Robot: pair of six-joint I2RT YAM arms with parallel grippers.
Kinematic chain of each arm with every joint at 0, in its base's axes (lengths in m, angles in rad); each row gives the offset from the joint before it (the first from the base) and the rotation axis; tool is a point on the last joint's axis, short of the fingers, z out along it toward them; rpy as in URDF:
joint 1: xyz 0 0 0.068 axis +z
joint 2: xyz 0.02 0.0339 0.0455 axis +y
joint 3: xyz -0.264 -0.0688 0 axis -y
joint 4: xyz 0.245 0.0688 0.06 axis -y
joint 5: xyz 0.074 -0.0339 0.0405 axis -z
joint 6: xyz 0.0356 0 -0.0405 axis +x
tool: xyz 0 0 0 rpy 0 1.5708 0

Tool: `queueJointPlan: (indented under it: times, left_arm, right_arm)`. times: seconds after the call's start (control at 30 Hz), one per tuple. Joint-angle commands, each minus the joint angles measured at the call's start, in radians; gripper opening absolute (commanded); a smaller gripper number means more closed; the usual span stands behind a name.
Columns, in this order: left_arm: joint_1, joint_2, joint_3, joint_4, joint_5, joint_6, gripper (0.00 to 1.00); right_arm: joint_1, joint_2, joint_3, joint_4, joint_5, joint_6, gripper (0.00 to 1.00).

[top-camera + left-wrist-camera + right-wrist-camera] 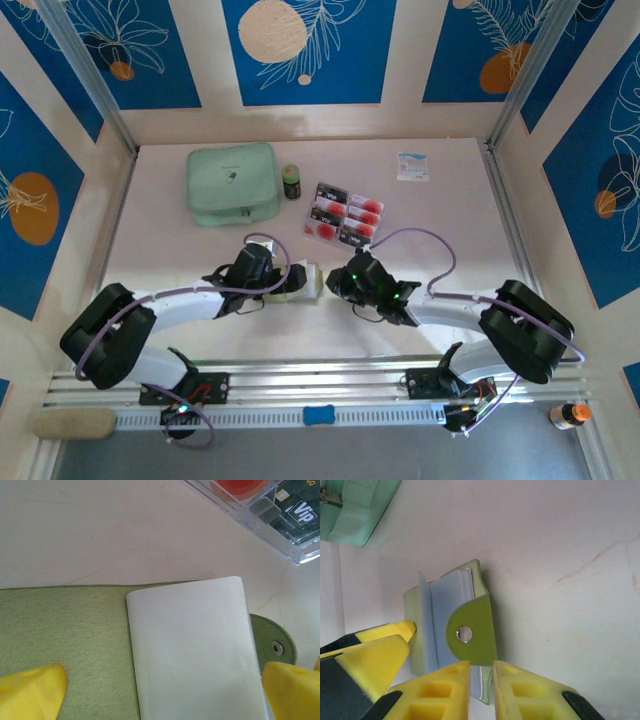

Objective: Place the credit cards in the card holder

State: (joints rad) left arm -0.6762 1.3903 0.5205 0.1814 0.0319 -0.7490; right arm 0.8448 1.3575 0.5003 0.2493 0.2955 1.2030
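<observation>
Barely begun by the look of it: straddling open holder (75,625) mid-front on table (450,230) with left gripper (165,680) spread wide and empty, hovering by its edge with right gripper (481,690) almost shut, leaving cards (345,212) unslotted in tray (265,510) just beyond.

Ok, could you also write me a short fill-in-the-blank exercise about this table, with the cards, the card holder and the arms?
1. The credit cards lie in a clear tray, and each bears a large ____ circle.
2. In the top view, the card holder lies ____ the left gripper and the right gripper.
3. The jaws of the left gripper stand ____.
4. In the top view, the zip case is to the ____ of the tray.

Missing words: red; between; open; left.
</observation>
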Motion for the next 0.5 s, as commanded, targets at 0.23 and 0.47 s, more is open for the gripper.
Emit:
queueJointPlan:
  times: [0.23, 0.47]
  left_arm:
    - [0.006, -0.038, 0.012, -0.021, -0.030, 0.027, 1.00]
    - [0.006, -0.051, -0.005, -0.011, -0.044, 0.012, 1.00]
  right_arm:
    - [-0.017, 0.003, 0.123, -0.089, -0.066, -0.079, 0.03]
    - [-0.001, 0.105, 0.182, -0.049, -0.101, -0.070, 0.00]
